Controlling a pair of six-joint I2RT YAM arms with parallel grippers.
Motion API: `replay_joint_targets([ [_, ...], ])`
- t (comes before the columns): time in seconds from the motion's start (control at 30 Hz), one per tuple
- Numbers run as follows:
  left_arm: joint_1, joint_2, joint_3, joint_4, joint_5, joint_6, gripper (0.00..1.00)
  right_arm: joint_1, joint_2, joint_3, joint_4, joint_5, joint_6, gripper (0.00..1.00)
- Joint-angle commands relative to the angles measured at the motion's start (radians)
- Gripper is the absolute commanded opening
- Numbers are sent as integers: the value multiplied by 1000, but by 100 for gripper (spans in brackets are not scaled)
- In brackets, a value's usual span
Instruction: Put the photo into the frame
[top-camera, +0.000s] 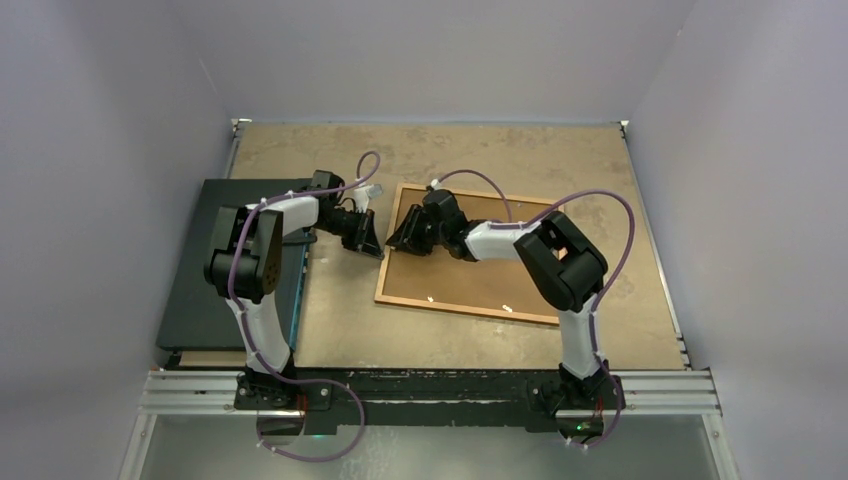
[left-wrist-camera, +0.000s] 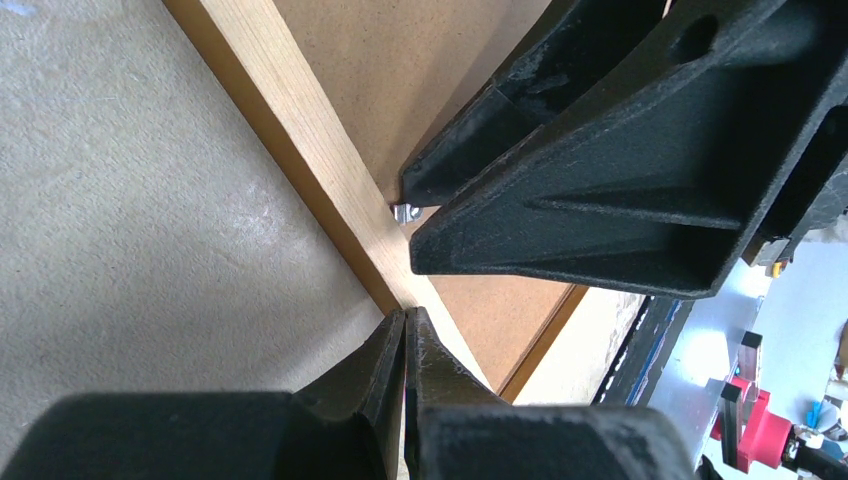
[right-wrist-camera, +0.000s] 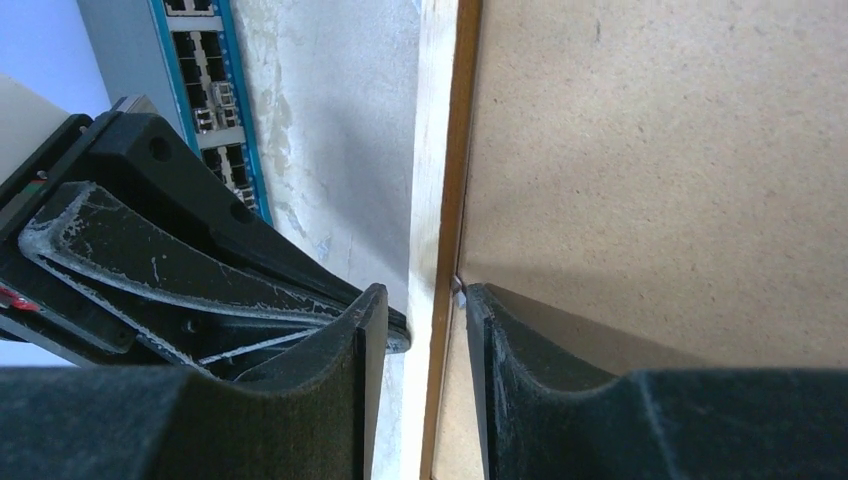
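The frame (top-camera: 460, 310) lies flat on the table, right of centre, its back up and filled by a plain brown board (top-camera: 480, 280). The photo is hidden or out of view. My right gripper (top-camera: 397, 240) is at the frame's left side. It stands open astride the pale wooden rail (right-wrist-camera: 435, 150), its inner finger against a small metal tab (right-wrist-camera: 459, 292) at the board's edge (right-wrist-camera: 650, 150). My left gripper (top-camera: 372, 245) is shut on nothing, and its tips (left-wrist-camera: 405, 315) rest at the same rail (left-wrist-camera: 300, 120), just outside it. The tab (left-wrist-camera: 404, 212) also shows under the right gripper's fingers (left-wrist-camera: 600, 200).
A dark flat box (top-camera: 215, 270) lies along the table's left side under the left arm. A blue-edged device with rows of ports (right-wrist-camera: 200, 60) shows beyond the left gripper. Grey walls close in the table on the left, back and right.
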Motion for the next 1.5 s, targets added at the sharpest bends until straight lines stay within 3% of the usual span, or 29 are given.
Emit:
replay_joint_targets([
  [0.0, -17, -5, -16, 35, -39, 38, 0, 4, 53, 20, -12, -23, -40, 38],
  [0.37, -17, -6, -9, 25, -43, 42, 0, -3, 32, 39, -51, -72, -83, 35],
  [0.47, -15, -15, 8, 1, -52, 49, 0, -25, -38, 67, -93, -46, -190, 40],
  [0.57, -9, -30, 41, -38, -59, 62, 0, -32, -120, 128, -218, 35, -427, 49],
  [0.7, 10, -60, 99, -98, -71, 80, 19, -29, -240, 105, -387, 94, -767, 63],
  [0.97, 73, -137, 227, -221, -87, 132, 46, 13, -419, -101, -604, -8, -1145, 63],
  [1.17, 131, -208, 304, -299, -56, 176, 50, 78, -357, -80, -707, -27, -1258, 60],
  [1.47, 155, -251, 333, -398, -46, 220, 50, 159, -328, -103, -677, -27, -1268, 57],
])
